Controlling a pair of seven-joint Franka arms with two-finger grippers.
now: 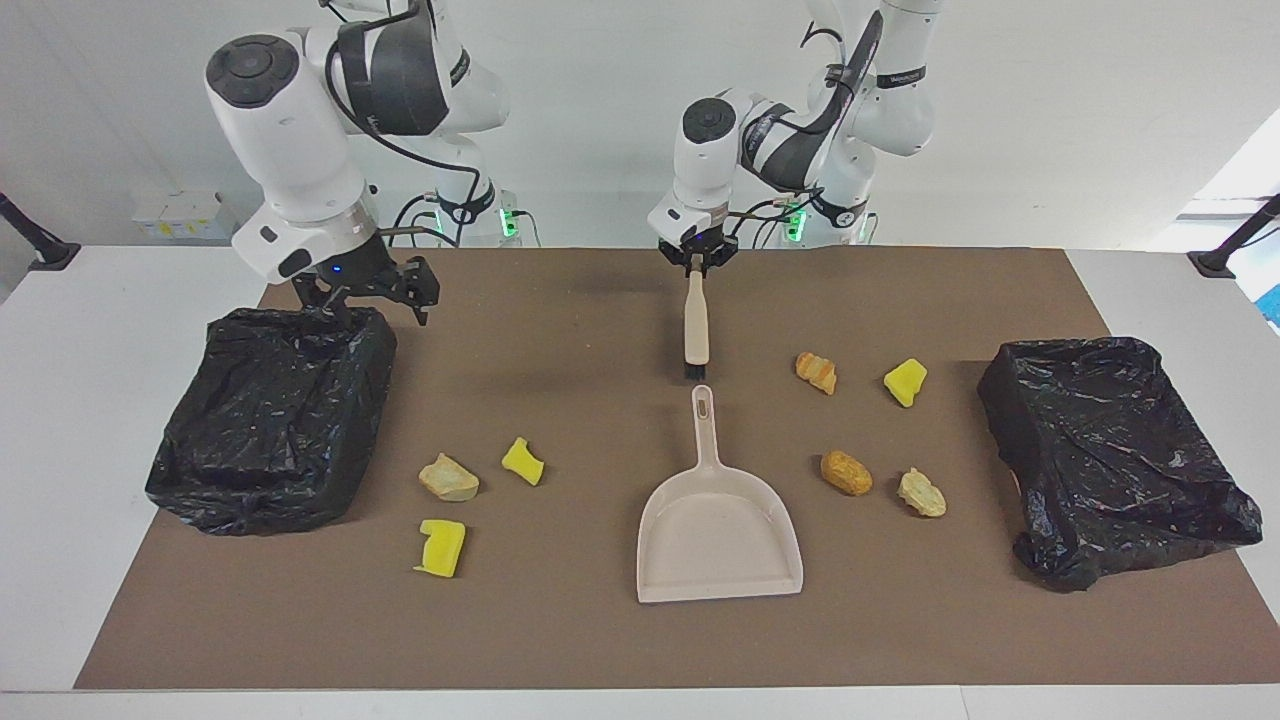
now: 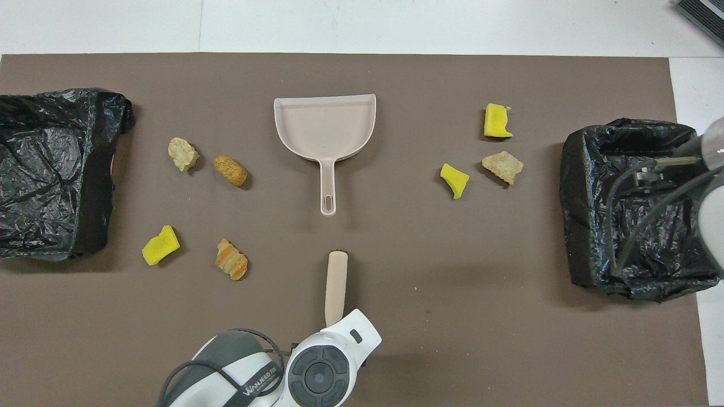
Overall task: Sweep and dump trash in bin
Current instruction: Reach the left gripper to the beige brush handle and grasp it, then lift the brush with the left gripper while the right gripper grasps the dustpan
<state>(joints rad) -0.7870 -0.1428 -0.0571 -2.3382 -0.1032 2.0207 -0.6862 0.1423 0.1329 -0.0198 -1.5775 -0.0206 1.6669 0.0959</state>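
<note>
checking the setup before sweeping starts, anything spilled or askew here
Nothing is damaged. Seven scraps of trash lie loose on the mat either side of the dustpan. The left gripper holds the brush.

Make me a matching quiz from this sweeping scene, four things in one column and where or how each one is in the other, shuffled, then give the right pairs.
Things:
1. brush
2. dustpan
3. right gripper
4. golden bread lump

Places or states:
A. open, over the edge of a black bin
B. on the mat, beside the dustpan, toward the left arm's end
C. handle gripped by the shut left gripper
D. flat mid-table, handle pointing toward the robots

Pairs: 1-C, 2-D, 3-A, 4-B
</note>
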